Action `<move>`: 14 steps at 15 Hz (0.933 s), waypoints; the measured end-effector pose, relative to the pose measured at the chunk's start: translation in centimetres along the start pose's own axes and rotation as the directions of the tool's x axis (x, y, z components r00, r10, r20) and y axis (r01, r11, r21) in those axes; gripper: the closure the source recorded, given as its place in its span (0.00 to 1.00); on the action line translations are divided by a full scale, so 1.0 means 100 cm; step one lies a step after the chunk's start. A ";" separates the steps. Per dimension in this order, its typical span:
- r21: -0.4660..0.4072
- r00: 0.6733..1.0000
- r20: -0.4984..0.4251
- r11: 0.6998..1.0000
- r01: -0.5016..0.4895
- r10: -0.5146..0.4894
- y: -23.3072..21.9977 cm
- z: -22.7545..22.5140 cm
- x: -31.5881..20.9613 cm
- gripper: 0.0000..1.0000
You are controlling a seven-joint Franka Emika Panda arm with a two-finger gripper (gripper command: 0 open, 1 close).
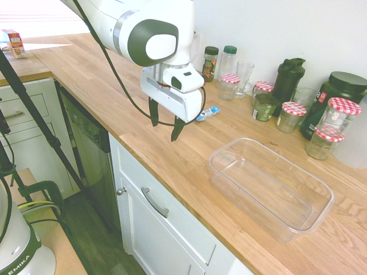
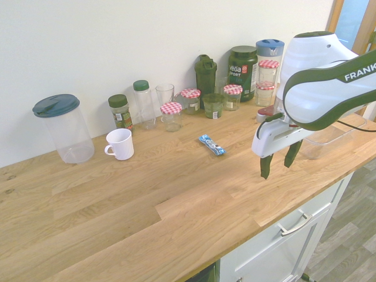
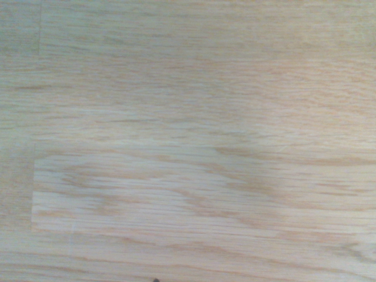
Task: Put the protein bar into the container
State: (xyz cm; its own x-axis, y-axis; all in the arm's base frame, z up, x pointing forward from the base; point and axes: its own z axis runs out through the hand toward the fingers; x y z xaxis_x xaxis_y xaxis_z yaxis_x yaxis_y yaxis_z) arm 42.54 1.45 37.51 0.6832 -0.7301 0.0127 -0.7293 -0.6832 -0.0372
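The protein bar [image 1: 207,113] [image 2: 211,144], slim with a blue and white wrapper, lies flat on the wooden counter. The container [image 1: 269,186], a large clear shallow tub, stands empty near the counter's front edge; in the second exterior view only a corner of the container [image 2: 323,141] shows behind the arm. My gripper [image 1: 166,125] [image 2: 278,161] hangs open above the counter's front part, between bar and tub, with nothing between its fingers. The wrist view shows only bare wood.
Along the back wall stand red-checked-lid jars [image 1: 293,116], a drinking glass [image 1: 243,78], spice bottles [image 1: 210,62], a dark shaker [image 1: 287,79] and a dark tub [image 1: 334,100]. A white mug [image 2: 120,144] and a clear lidded canister [image 2: 63,128] stand further along. The counter edge [image 1: 172,184] is close below the gripper.
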 end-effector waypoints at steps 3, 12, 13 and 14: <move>-0.006 1.000 -0.011 1.000 0.010 -0.010 -0.001 -0.002 0.001 0.00; 0.015 0.995 -0.100 1.000 0.002 -0.001 -0.071 -0.067 0.024 0.00; 0.008 0.995 -0.095 1.000 0.010 -0.009 -0.083 -0.061 0.028 0.00; -0.003 0.995 -0.094 1.000 0.021 -0.022 -0.094 -0.054 0.031 0.00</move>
State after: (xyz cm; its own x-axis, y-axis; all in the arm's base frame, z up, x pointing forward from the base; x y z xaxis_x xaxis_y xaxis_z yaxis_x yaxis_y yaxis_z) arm 51.35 5.48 43.32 0.6924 -0.7135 0.1074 -0.7147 -0.6986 -0.0335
